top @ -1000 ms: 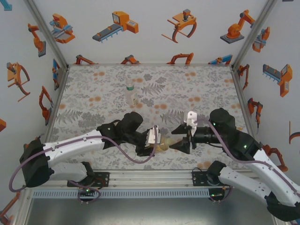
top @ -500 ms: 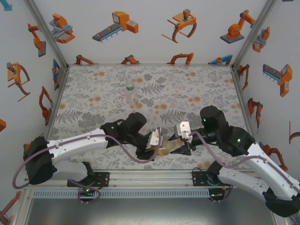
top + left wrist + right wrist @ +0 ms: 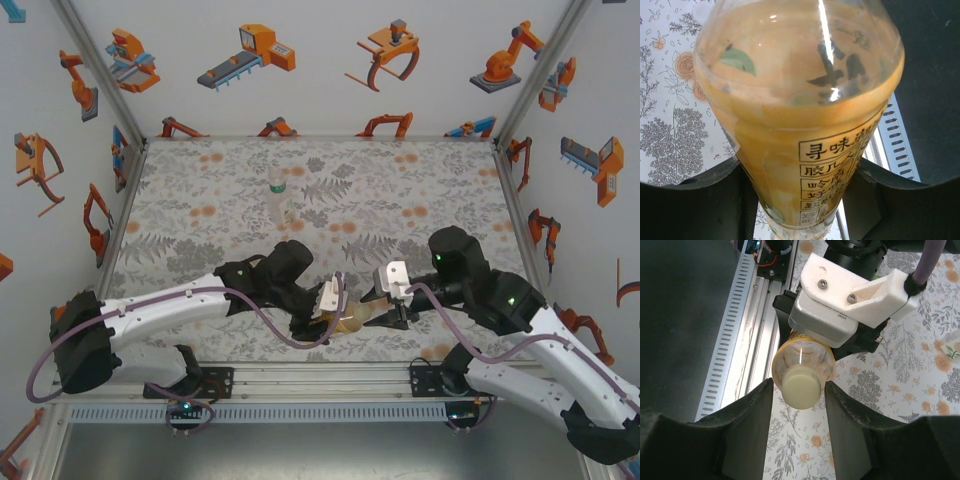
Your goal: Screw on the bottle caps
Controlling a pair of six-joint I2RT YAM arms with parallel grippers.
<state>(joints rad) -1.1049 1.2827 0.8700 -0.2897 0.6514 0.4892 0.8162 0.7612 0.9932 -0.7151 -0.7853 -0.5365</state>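
Bright, even light; glare streak on bottle point(image 3: 800, 115); wrist-view edges dark, blurred.

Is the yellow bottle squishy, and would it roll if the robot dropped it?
Probably a little squishy: the bottle looks like thin, see-through plastic. Its shiny skin may be slippery. It is round and held sideways in the left tool, so it would likely roll.
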